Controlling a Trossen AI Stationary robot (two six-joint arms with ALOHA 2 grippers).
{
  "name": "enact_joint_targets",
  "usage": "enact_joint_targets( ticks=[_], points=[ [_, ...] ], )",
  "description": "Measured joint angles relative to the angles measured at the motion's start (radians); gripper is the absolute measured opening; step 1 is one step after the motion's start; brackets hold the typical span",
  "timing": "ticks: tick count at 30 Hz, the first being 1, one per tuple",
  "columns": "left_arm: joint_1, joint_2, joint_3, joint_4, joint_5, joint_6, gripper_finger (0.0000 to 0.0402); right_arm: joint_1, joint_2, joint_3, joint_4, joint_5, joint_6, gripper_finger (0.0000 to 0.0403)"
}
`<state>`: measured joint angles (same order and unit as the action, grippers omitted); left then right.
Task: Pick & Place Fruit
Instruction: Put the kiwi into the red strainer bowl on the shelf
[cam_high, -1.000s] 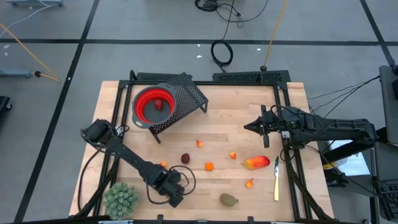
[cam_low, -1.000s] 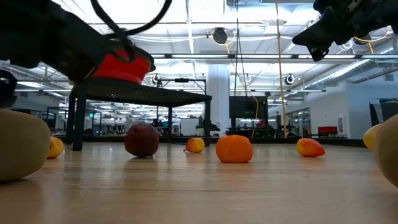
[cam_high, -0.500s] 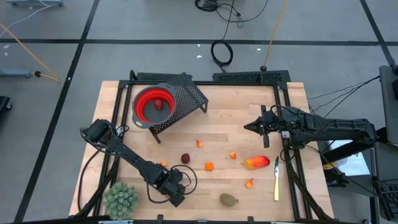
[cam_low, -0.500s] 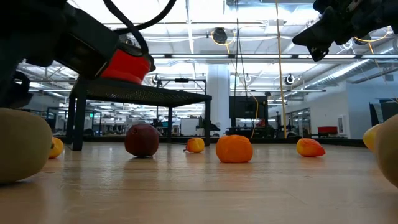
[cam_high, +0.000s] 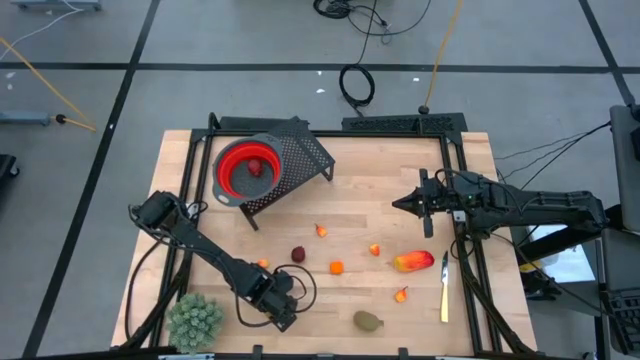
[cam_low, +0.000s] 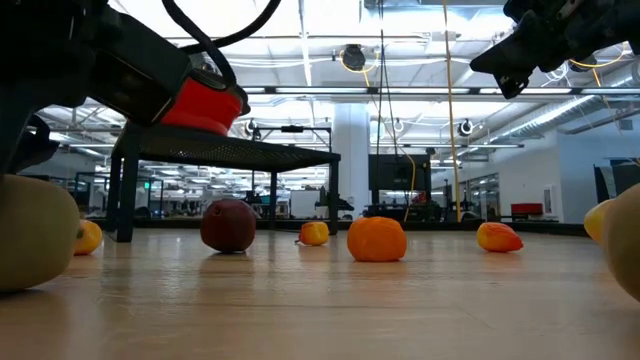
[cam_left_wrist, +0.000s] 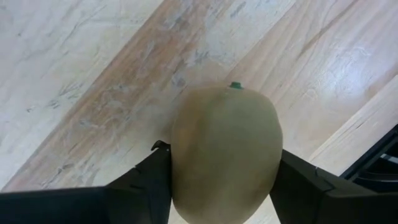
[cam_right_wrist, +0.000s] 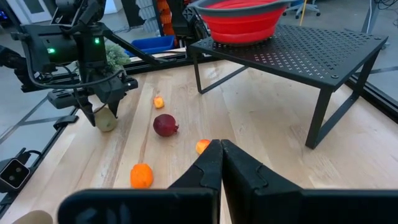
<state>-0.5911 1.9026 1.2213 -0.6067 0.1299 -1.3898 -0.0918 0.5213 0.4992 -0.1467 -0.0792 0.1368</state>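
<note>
Between left pincer (cam_left_wrist: 217, 180) fingers, brownish-green oval (cam_left_wrist: 225, 152), position unchanged since before.

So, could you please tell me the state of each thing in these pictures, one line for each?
Left gripper: shut on a brownish-green oval at the table's front left.
Right gripper: shut, empty, raised over the table's right side.
Red bowl: on the black rack, one dark red fruit inside.
Dark red ball: loose on the table.
Second brownish-green oval: lying near the front edge.

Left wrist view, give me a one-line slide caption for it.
Left pincer shut on a brownish-green oval fruit, just above the pale wooden table.
</note>
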Motion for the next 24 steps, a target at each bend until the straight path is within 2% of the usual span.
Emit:
enact_joint_targets(
  ticks=[5,10,16,20,24],
  points=[
    [0.003,0.000,0.000,0.002,-0.004,0.000,0.0212,0.000,0.000,0.000,0.000,0.000,0.000,0.0000],
    [0.000,0.000,0.000,0.059,-0.089,0.018,0.0210,0.000,0.000,0.000,0.000,0.000,0.000,0.0000],
    [-0.003,0.000,0.012,0.156,-0.116,0.113,0.0202,0.000,0.000,0.000,0.000,-0.003,0.000,0.0000],
    [-0.003,-0.018,0.019,0.238,-0.125,0.184,0.0211,0.000,0.000,0.000,-0.001,-0.003,0.000,0.0000],
    [-0.003,-0.074,0.020,0.350,-0.199,0.283,0.0215,0.000,0.000,0.000,0.000,-0.003,0.000,0.0000]
  ],
)
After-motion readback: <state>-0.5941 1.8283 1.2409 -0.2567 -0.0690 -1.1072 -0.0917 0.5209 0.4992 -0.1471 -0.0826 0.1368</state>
